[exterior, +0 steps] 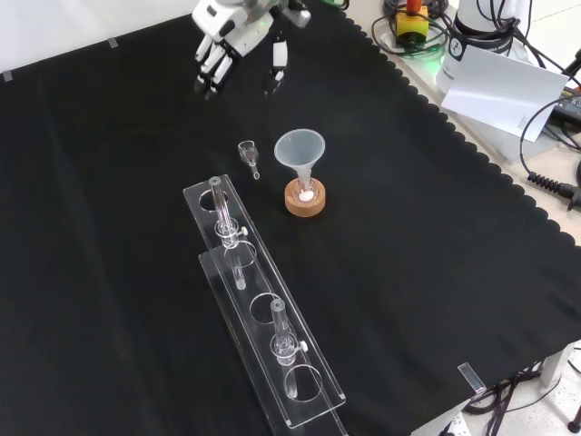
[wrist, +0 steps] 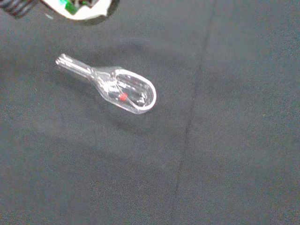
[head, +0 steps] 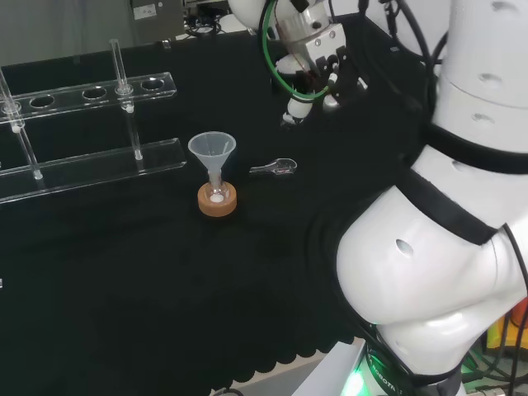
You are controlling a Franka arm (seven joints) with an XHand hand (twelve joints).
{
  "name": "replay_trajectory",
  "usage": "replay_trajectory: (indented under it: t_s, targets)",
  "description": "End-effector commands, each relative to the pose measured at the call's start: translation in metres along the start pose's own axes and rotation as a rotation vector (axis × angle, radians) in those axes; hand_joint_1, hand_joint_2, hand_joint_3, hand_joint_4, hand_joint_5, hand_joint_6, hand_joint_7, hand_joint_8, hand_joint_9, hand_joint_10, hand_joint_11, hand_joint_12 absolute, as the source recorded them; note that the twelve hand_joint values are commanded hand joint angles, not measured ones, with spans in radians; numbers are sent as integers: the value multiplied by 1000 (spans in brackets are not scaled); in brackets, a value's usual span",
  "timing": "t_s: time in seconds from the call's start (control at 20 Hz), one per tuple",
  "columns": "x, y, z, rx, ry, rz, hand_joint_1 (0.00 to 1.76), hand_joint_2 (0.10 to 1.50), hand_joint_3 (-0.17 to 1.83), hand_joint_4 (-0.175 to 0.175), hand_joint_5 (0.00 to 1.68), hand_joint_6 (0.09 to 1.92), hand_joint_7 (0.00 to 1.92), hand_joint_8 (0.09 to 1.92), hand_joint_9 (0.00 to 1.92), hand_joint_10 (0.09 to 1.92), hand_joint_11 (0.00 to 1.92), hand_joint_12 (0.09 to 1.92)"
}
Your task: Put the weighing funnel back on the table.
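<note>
The weighing funnel is a small clear scoop with a short stem and a red speck inside. It lies flat on the black cloth, touched by nothing. In the head view the hand hangs above and to the right of it, well apart. In the front view the hand is farther off than the scoop, its fingers straight and pointing down, holding nothing.
The big funnel stands in a small flask on a cork ring, close beside the scoop. A clear acrylic tube rack with tubes lies beyond. The arm's white links rise at the head view's right.
</note>
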State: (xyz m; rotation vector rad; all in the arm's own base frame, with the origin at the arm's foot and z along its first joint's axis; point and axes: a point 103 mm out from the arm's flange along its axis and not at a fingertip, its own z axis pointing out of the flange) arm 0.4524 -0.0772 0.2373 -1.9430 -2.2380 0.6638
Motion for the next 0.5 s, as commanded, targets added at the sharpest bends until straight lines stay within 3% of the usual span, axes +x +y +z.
replay_trajectory:
  t_s: [0.05, 0.5]
  targets:
    - [15, -31, -18, -43, 23, 4, 794, 671, 582, -48, 205, 87, 208, 672, 743, 87, 364, 1307]
    - [37, -38, -31, -88, 84, -16, 785, 673, 584, -49, 219, 87, 262, 684, 760, 87, 374, 1307]
